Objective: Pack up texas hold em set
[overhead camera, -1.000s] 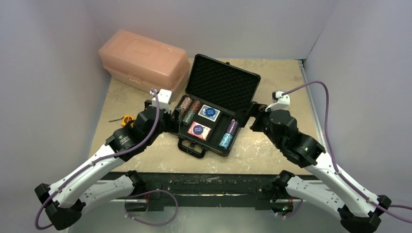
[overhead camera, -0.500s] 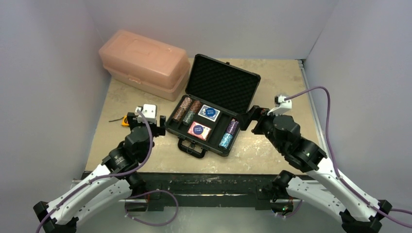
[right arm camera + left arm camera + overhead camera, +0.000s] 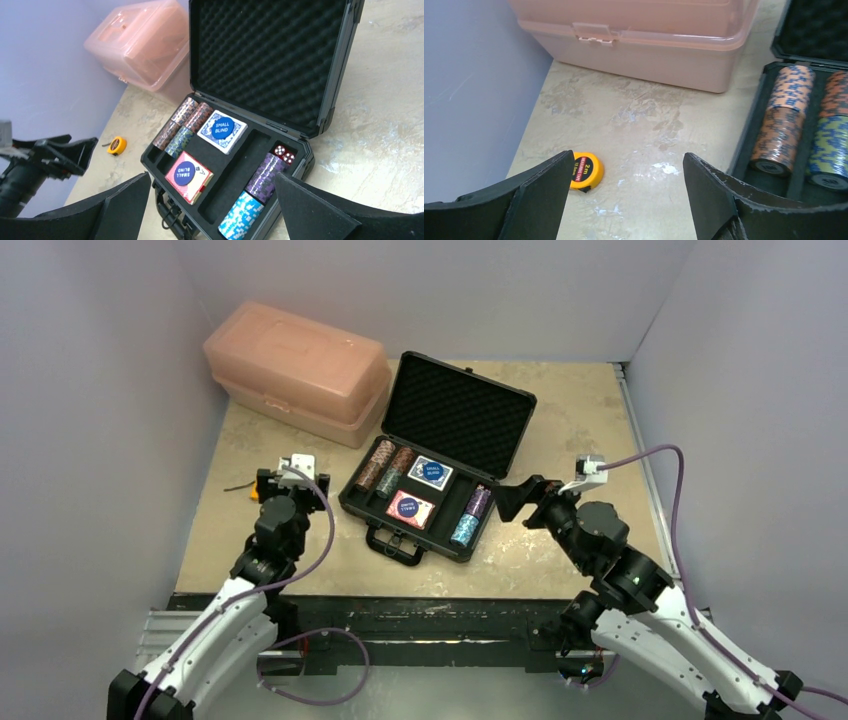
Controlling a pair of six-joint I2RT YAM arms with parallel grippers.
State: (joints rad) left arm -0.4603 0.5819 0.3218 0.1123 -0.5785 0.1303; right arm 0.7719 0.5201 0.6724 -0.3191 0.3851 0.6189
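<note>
the right wrist view looks into the open briefcase (image 3: 265,60), which sits just ahead of the right hand (image 3: 212,177) with its foam-lined lid upright. there a blue deck (image 3: 235,141) and a red deck (image 3: 202,180) lie in the middle slots, each carrying one of the two round blue discs (image 3: 221,127) printed "small blind". two red dice (image 3: 284,152) are tucked in the far corner of the slot nearest that hand's right finger, beyond a purple and a light-blue run of chip stacks (image 3: 250,200); more chips fill the two slots on the far left side. the left wrist view shows other things – a yellow tape measure (image 3: 585,172) marked "2m" lying just beside the left finger of the left hand (image 3: 628,160), the latch (image 3: 594,32) of the pink box (image 3: 649,45) straight ahead, and the orange-and-blue chip rows off past its right finger. the top view alone shows both arms at once, the left hand left of the case, the right hand at its right side – neither touching it. both hands are spread wide with nothing between the fingers. the counter (image 3: 639,110) is beige and mottled with pale worn patches; plain lilac-grey walls (image 3: 100,390) close it in on three sides.
</note>
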